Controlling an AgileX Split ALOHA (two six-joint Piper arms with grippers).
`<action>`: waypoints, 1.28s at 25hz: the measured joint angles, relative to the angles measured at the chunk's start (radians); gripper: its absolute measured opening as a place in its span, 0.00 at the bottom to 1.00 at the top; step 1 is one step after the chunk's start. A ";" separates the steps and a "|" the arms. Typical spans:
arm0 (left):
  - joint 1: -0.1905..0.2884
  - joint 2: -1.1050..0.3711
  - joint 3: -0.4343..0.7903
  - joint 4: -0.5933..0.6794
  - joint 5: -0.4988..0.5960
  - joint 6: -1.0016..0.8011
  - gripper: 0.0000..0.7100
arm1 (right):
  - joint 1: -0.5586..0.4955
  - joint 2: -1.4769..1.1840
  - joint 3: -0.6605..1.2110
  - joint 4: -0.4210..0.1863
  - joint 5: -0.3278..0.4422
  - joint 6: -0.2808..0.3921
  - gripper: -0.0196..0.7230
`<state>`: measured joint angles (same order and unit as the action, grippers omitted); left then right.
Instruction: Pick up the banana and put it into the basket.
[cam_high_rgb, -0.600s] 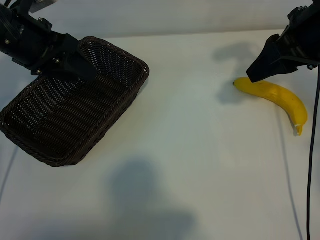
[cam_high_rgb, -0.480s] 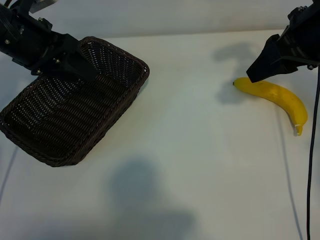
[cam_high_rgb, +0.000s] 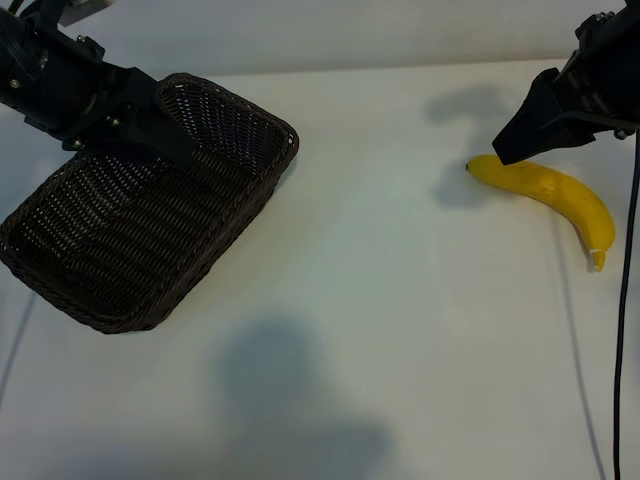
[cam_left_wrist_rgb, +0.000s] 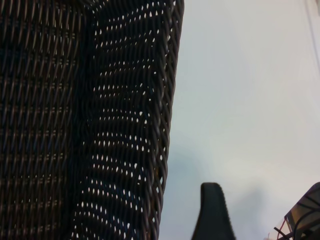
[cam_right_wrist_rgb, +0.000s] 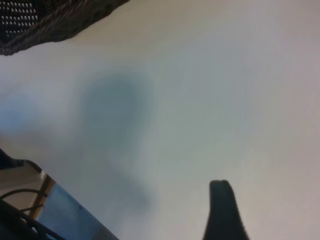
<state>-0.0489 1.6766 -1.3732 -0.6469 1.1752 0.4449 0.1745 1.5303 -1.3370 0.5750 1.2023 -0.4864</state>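
The banana (cam_high_rgb: 552, 193) lies on the white table at the far right, dark tip toward the middle and pale stem toward the front. My right gripper (cam_high_rgb: 506, 152) hovers high above the table, open and holding nothing; the right wrist view shows one finger (cam_right_wrist_rgb: 222, 207) over bare table. The dark brown wicker basket (cam_high_rgb: 230, 215) sits at the left. My left gripper (cam_high_rgb: 176, 146) hangs open over its far rim; in the left wrist view one finger (cam_left_wrist_rgb: 212, 207) stands outside the basket's wall (cam_left_wrist_rgb: 135, 125).
A black cable (cam_high_rgb: 630, 300) hangs along the right edge of the table. A large shadow (cam_high_rgb: 285, 400) falls on the front middle of the table. White tabletop (cam_high_rgb: 400, 250) stretches between basket and banana.
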 joint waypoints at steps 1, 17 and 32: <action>0.000 0.000 0.000 0.000 0.000 0.000 0.76 | 0.000 0.000 0.000 0.000 0.000 0.000 0.66; 0.000 0.000 0.000 0.000 0.000 -0.008 0.76 | 0.000 0.000 0.000 0.003 -0.002 0.000 0.66; 0.231 -0.486 0.058 0.307 0.001 -0.464 0.75 | 0.000 0.000 0.000 0.004 -0.005 0.000 0.66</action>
<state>0.1820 1.1908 -1.3151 -0.3399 1.1761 -0.0194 0.1745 1.5303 -1.3370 0.5789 1.1971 -0.4864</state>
